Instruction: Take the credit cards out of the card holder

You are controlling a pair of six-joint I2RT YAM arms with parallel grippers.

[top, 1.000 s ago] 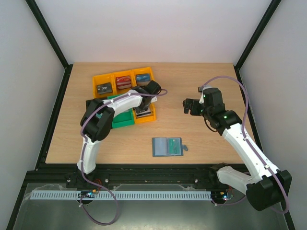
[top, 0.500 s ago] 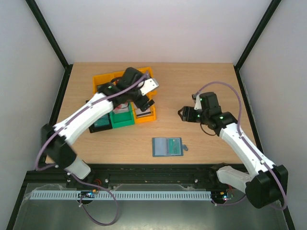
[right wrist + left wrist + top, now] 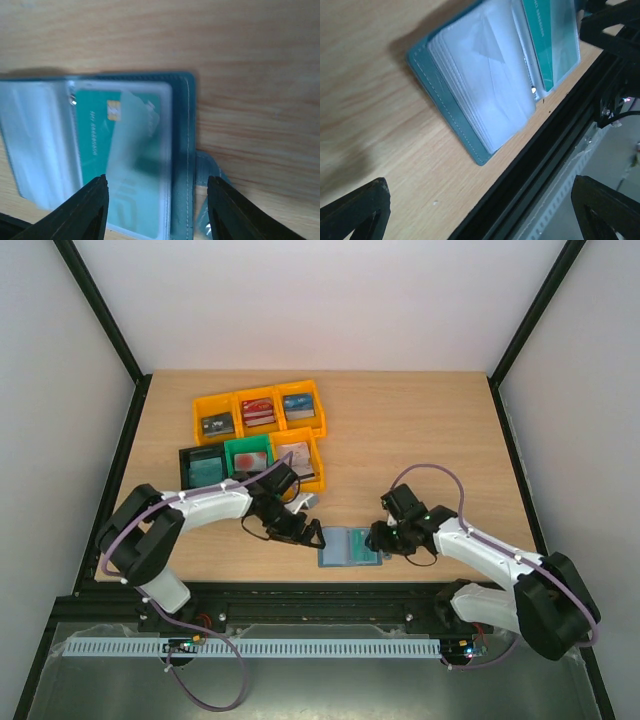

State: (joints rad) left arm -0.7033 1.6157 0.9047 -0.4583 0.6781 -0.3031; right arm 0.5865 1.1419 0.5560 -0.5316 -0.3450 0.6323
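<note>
The teal card holder (image 3: 348, 547) lies open on the table near the front edge. A teal credit card (image 3: 100, 150) sits in a clear sleeve on its right side, and the same card (image 3: 552, 50) also shows in the left wrist view. The left-hand sleeves (image 3: 480, 85) look empty. My left gripper (image 3: 312, 536) hovers at the card holder's left edge, jaws wide apart and empty (image 3: 480, 215). My right gripper (image 3: 383, 540) is low over the right edge. Its fingers stand apart (image 3: 157, 200), either side of the right cover (image 3: 187, 150) and the closing tab (image 3: 210, 165), touching nothing that I can see.
Several bins stand at the back left, each with a card inside: three orange bins in a row (image 3: 258, 400), then a black bin (image 3: 203, 468), a green bin (image 3: 249, 457) and another orange bin (image 3: 297, 457). The table's black front rail (image 3: 555, 150) runs right beside the card holder.
Both arms came forward to the card holder, the left from over the bins, the right from mid-table and also down. The right jaws have narrowed.
</note>
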